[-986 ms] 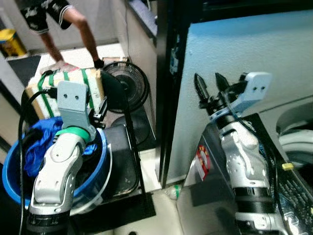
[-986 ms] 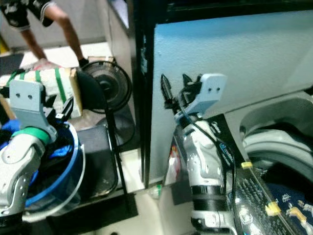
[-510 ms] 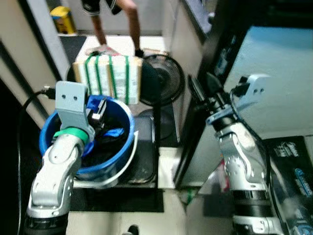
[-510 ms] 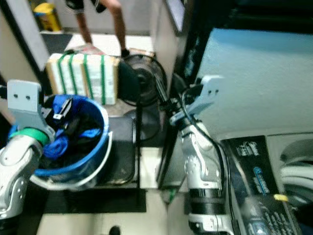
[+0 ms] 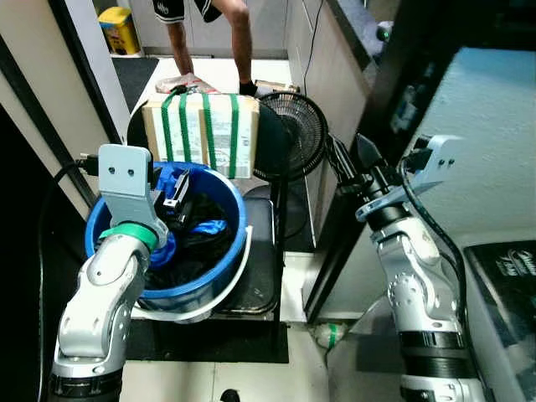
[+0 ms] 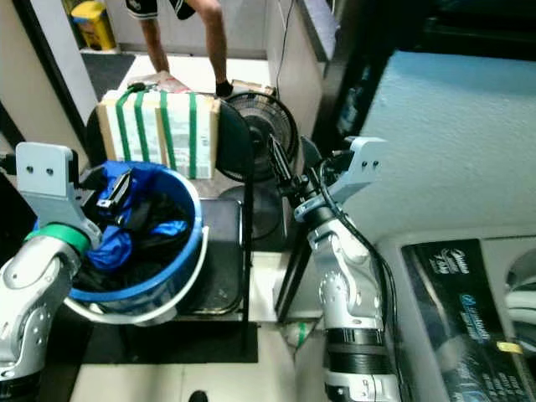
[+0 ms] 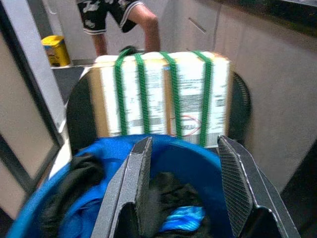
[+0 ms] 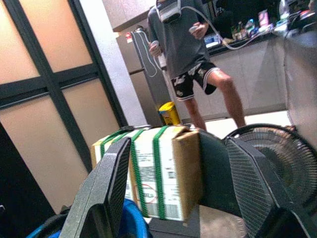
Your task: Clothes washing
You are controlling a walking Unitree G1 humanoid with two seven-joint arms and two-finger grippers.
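Your left pincer (image 5: 178, 194) hangs just above the blue laundry bucket (image 5: 219, 272), its fingers (image 7: 134, 181) spread apart with nothing between them. The bucket sits on the seat of a black chair (image 5: 261, 280), toward the seat's left edge, and it holds a heap of dark and blue clothes (image 5: 194, 237) that reaches close to the rim. A cardboard box with green straps (image 5: 203, 132) stands behind the bucket, against the chair's back. A black floor fan (image 5: 289, 136) stands just right of the box, on the floor. Your right pincer (image 5: 350, 161) is raised well to the right of the chair, beside a dark upright frame; its fingers (image 8: 109, 191) are also apart and empty. A person's legs (image 5: 234, 38) show on the floor beyond the box, near a yellow container (image 5: 121, 27).
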